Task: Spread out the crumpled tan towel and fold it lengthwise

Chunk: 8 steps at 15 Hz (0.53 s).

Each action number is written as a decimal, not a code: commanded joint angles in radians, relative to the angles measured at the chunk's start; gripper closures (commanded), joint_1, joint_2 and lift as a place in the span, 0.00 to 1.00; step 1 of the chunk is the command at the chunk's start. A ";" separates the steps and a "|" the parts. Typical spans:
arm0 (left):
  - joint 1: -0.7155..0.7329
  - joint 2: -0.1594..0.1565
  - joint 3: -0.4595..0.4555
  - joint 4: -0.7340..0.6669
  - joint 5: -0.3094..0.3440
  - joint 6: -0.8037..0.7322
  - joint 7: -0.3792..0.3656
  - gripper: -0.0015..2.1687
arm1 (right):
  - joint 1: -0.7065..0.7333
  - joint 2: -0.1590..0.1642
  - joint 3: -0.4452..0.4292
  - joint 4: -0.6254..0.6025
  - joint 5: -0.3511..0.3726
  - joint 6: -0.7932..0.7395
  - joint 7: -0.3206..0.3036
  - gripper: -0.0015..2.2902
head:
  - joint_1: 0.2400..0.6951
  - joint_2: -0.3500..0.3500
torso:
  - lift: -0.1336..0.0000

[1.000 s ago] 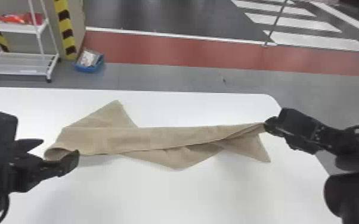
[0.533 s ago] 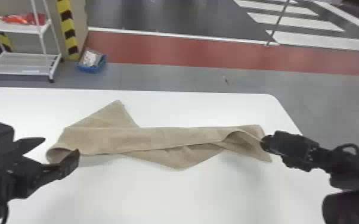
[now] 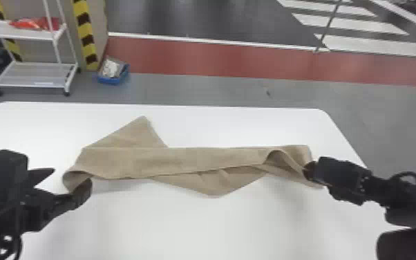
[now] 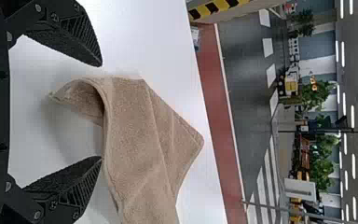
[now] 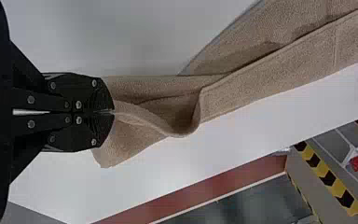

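Several plants (image 4: 323, 164) (left wrist view), wide left end effector (image 3: 72, 175), towel (image 3: 172, 160) in right one (image 3: 307, 170)

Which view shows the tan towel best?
Head view: it shows the tan towel nearly end to end. The left wrist view catches a curled end by the open left gripper; the right wrist view, cloth pinched in the right gripper.

Matt black covers the left arm (image 3: 38, 211) and right arm (image 3: 373, 186). The left claw (image 3: 72, 178) has tapering, ridged fingers (image 4: 77, 35), silvery screws (image 4: 54, 17) and a boxy housing (image 3: 6, 166) alongside. The right claw (image 3: 307, 171) carries flat bars (image 5: 42, 99) and round screw heads (image 5: 79, 104); a black cable (image 3: 406, 174) loops above the arm.
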 commanded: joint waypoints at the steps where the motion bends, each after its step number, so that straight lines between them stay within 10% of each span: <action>1: -0.006 -0.007 0.030 0.025 0.012 0.000 -0.006 0.09 | 0.006 0.003 0.004 -0.011 0.001 0.000 0.005 0.91 | 1.00 0.27 | 0.07; 8: -0.018 -0.007 0.040 0.068 0.036 0.003 -0.006 0.12 | 0.001 0.010 0.018 -0.011 0.006 0.006 0.003 0.91 | 1.00 0.32 | 0.07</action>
